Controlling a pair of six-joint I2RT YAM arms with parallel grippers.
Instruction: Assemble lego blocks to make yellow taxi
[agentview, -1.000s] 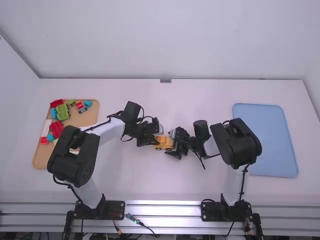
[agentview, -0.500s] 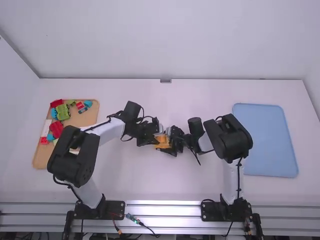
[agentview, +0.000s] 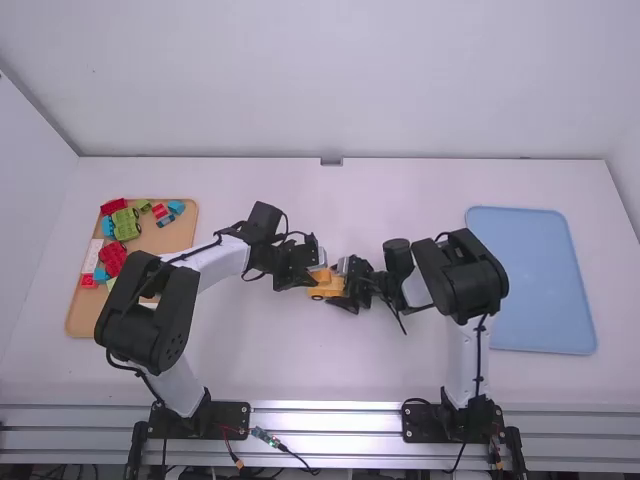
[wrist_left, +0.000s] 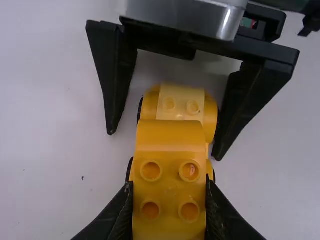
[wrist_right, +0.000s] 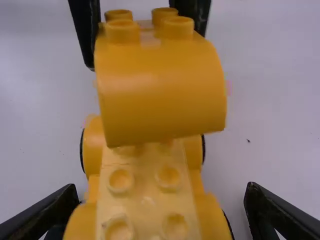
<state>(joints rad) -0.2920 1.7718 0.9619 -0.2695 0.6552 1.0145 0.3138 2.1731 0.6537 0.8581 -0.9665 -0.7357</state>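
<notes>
Wheeled yellow base (wrist_right: 142, 200) on white table (agentview: 300, 365), between the two arms. Seems nearly a taxi: base apparently built, rounded yellow block (wrist_right: 162, 95) above its far half from right gripper (wrist_right: 162, 192), probably left to press home. Lies with long axis running gripper to gripper; cannot tell nose from tail. Block clasped in left gripper (wrist_left: 170, 190); right gripper open, fingers apart astride base.

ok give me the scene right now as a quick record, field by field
left claw: shut on yellow block
right claw: open, a finger either side of yellow wheeled base
yellow block: above the base, studs up, contact unclear
wooden tray: table's left side, holds mixed-colour blocks
blue tray: table's right side
</notes>
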